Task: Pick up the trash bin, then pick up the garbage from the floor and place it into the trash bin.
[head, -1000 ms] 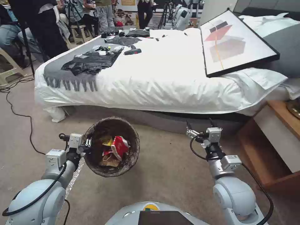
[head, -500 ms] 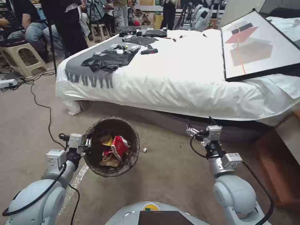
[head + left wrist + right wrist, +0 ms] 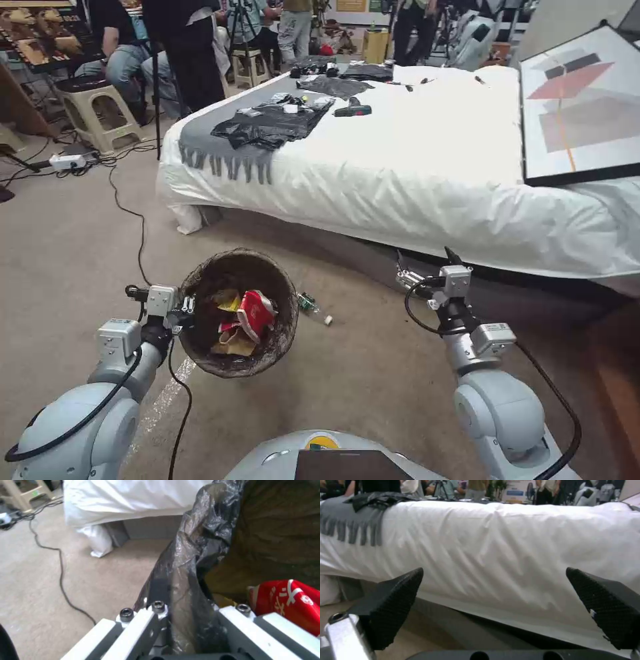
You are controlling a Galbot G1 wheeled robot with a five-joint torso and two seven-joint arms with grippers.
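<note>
Left gripper [image 3: 189, 305] carries the trash bin [image 3: 283, 333] above the carpet, clamped on its rim.

The bin is round, lined with a crinkled dark bag folded over the edge; inside lie a crushed red-and-white carton [image 3: 255, 313] with white lettering too blurred to read, a yellow wrapper [image 3: 230, 302] and a tan paper bag [image 3: 233, 343]. Right gripper [image 3: 493, 605] hangs near the white bed [image 3: 400, 173], fingers spread apart, holding nothing. A small green-labelled piece of litter [image 3: 308, 304] lies on the floor just beside the bin.
</note>
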